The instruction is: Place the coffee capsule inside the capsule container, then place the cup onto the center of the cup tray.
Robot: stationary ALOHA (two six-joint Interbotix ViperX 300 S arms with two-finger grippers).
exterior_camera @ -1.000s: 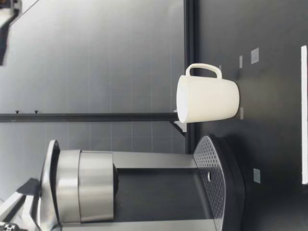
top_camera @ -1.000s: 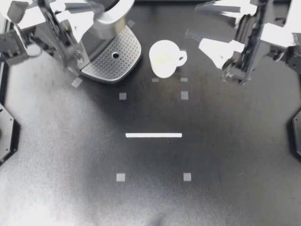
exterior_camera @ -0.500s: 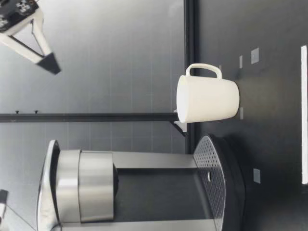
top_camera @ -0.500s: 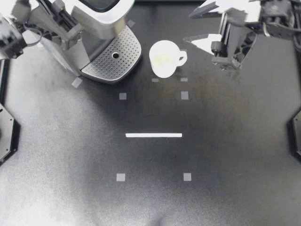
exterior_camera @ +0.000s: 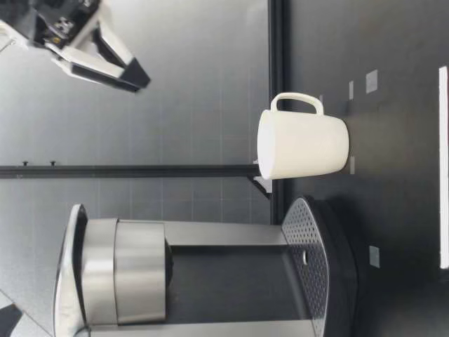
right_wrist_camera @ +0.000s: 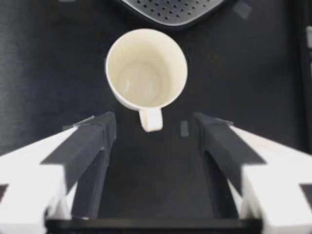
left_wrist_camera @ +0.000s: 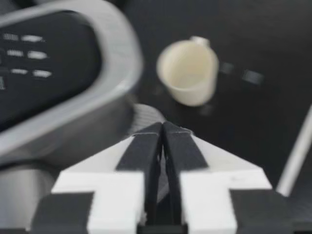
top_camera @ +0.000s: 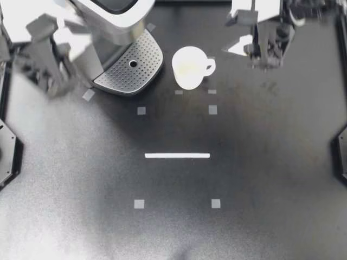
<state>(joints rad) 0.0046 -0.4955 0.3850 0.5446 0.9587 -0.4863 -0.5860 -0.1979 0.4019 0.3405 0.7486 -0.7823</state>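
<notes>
On the bench, the cup (top_camera: 188, 67) sits upright just beside the cup tray (top_camera: 142, 57) of the coffee machine (top_camera: 111, 13), not on it. My right pincer (top_camera: 238, 31) hangs spread wide on the cup's handle side, touching nothing. My left pincer (top_camera: 53, 76) is pressed together, empty, beside the machine

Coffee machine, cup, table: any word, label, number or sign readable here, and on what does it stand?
No text can be read.
Coffee machine: pale marks on its dark top panel in the left wrist view, too blurred to read.
Cup: plain, no print.
Table: white tape strip and squares, all blank.
</notes>
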